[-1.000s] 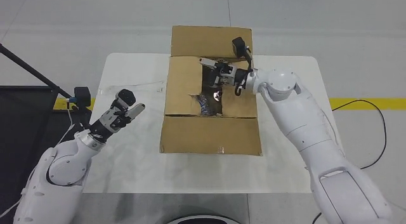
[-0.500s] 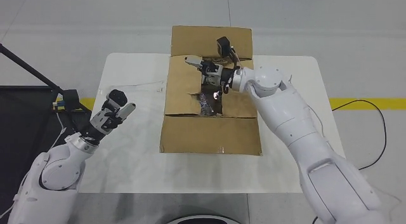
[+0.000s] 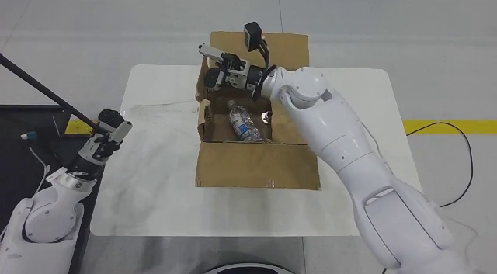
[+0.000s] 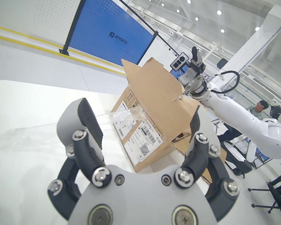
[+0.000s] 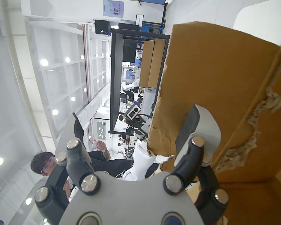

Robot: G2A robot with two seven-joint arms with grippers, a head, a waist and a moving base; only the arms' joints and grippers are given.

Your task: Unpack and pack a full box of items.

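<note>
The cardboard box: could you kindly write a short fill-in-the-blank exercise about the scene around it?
1. Inside the cardboard box lies a plastic ____.
2. The box stands on a white ____.
3. The open left gripper holds ____.
4. The open right gripper is at a raised box ____.
Missing: bottle; table; nothing; flap.
</note>
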